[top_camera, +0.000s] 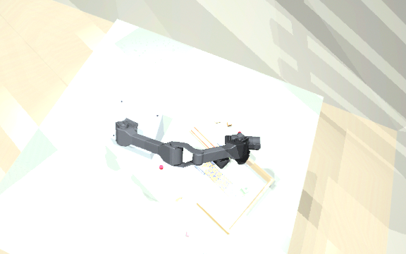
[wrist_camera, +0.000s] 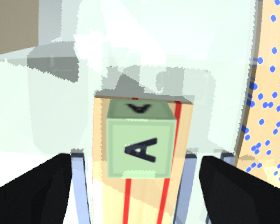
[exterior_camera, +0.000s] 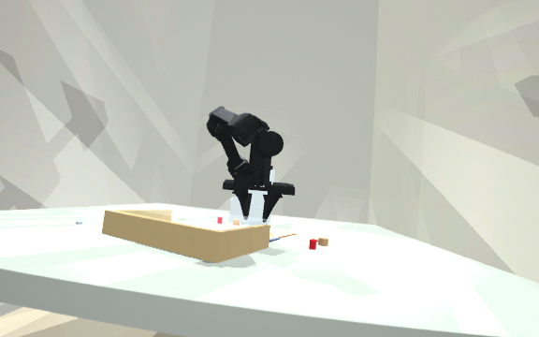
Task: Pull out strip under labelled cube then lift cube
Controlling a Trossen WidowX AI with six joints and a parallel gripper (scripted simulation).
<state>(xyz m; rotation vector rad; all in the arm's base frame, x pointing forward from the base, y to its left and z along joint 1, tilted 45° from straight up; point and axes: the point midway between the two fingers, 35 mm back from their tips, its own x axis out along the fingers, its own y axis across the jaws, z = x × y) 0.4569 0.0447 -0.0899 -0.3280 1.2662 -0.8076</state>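
"What does the wrist view show, left to right?"

"A blue rail (wrist_camera: 81, 187), then a red-lined strip (top_camera: 204, 137) (exterior_camera: 288, 235) (wrist_camera: 146, 200) with the green cube (wrist_camera: 140, 149) marked A resting near its far end; farther right, a blue-dotted strip (top_camera: 214, 173) (wrist_camera: 273, 100)"

"And the pincer (top_camera: 232, 164) (exterior_camera: 255, 220) (wrist_camera: 136, 165)?"

"Partly spread, pinching nothing, its tips left and right of the red-lined strip"

"How best to pull?"

"I'd grip only that strip's edges, clear of rail and cube, then draw it level and straight, leaving the dotted one alone"
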